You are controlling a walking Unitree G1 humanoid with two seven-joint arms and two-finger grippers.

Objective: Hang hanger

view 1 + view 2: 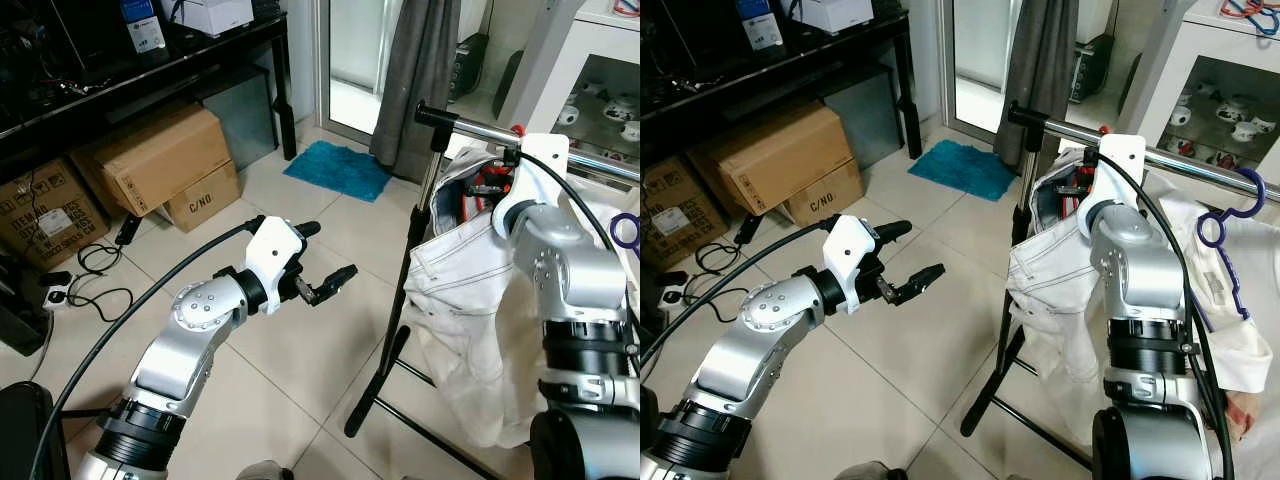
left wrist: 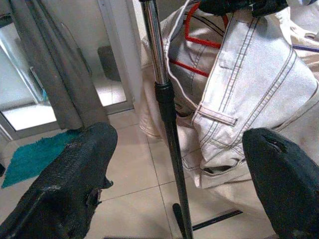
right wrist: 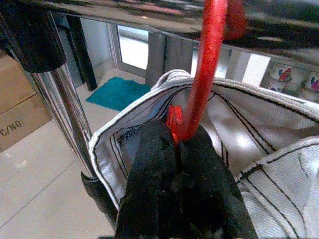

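A: Starting from the left: left gripper (image 1: 330, 259) hangs in open air over the floor tiles (image 1: 290, 330), fingers spread wide, nothing between them. Its wrist camera looks past both pads at the rack's upright post (image 2: 167, 114) and the white jeans (image 2: 249, 94) just beyond. Idle, well apart from the rack.

B: And the right side?

A: Right gripper (image 3: 177, 164) is up under the chrome rail (image 1: 1200, 172), fingers pinched tight on the red hanger (image 3: 199, 79), low on the neck just above the jeans' waistband. The hook runs straight up from the fingertips to the rail; it looks to be at or over the bar, but I can't tell whether it's seated.

B: Risks?

A: Main one: letting go before the hook bears on the rail. The jeans are heavy, so hanger and all would drop past the fingers. Second: the grip is narrow on a thin rod, so the load could twist the hanger in the pads and swing the hook off line. Third: a purple hanger (image 1: 1225, 235) hangs beside the right arm; a sideways pull-out could snag it.

B: Mitigation?

A: Lower until the rail carries the weight, then spread the fingers, then back straight out.
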